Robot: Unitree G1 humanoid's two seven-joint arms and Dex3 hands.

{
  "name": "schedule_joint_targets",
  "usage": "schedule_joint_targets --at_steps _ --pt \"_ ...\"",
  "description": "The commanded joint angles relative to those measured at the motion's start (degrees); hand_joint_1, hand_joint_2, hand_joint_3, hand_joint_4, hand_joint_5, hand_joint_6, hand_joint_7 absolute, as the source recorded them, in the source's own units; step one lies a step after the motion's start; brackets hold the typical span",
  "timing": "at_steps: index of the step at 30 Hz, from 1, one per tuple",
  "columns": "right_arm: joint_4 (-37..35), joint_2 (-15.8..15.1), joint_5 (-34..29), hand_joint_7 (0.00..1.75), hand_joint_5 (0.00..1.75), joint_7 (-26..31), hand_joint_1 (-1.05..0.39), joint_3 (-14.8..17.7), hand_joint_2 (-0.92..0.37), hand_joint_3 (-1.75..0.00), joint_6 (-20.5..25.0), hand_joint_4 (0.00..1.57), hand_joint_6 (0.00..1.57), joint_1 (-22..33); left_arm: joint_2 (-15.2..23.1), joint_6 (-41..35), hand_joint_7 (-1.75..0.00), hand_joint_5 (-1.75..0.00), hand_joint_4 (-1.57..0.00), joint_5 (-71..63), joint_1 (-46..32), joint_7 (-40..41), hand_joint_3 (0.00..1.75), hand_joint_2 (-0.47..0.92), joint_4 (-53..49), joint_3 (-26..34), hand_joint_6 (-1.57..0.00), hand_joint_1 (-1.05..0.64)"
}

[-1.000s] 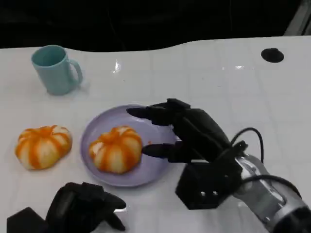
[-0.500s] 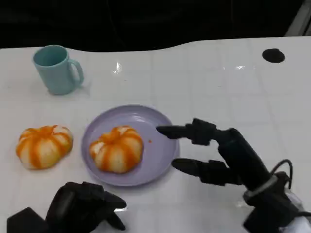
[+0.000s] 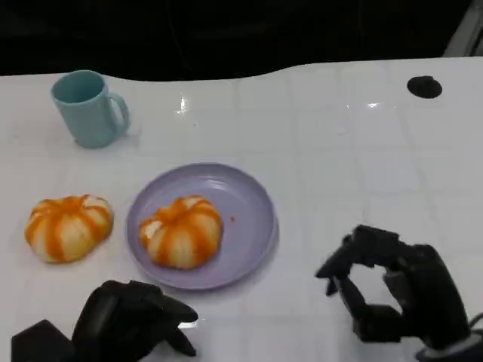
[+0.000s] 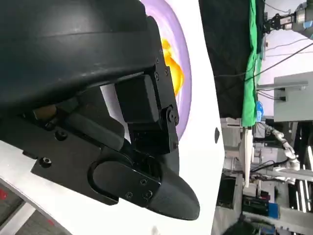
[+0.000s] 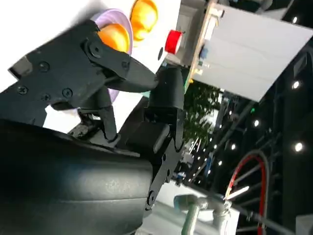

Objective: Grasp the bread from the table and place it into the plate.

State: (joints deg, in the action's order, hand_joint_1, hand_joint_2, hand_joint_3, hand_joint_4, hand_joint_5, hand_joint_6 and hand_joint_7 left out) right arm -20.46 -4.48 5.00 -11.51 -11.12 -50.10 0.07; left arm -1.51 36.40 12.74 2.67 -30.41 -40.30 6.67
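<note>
An orange-and-white striped bread (image 3: 181, 231) lies inside the lilac plate (image 3: 249, 204) at the table's middle. A second bread (image 3: 68, 226) of the same look rests on the table left of the plate. My right hand (image 3: 396, 294) hangs at the lower right, well away from the plate, with fingers drawn in and nothing in them. My left hand (image 3: 128, 324) rests low at the front left, below the plate, fingers curled in on nothing. The right wrist view catches the plate (image 5: 123, 41) with its bread (image 5: 112, 35) and the other bread (image 5: 144, 15) beyond my fingers.
A light blue mug (image 3: 88, 108) stands at the back left. A small black round spot (image 3: 423, 85) marks the table at the back right. The table's far edge meets a dark background.
My right hand has drawn back from over the plate toward the lower right, leaving the bread lying in the plate. The left hand has stayed put.
</note>
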Motion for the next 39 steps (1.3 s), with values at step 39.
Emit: schedule_joint_targets --at_steps 39 --pt "-4.73 1.61 -2.27 1.57 1.75 -2.08 -0.24 4.70 -0.37 -1.39 -5.87 0.93 0.76 2.74 2.46 -1.61 -0.20 -0.70 -1.47 3.26 0.05 -2.56 0.00 0.88 -1.31 1.99 -1.57 -1.05"
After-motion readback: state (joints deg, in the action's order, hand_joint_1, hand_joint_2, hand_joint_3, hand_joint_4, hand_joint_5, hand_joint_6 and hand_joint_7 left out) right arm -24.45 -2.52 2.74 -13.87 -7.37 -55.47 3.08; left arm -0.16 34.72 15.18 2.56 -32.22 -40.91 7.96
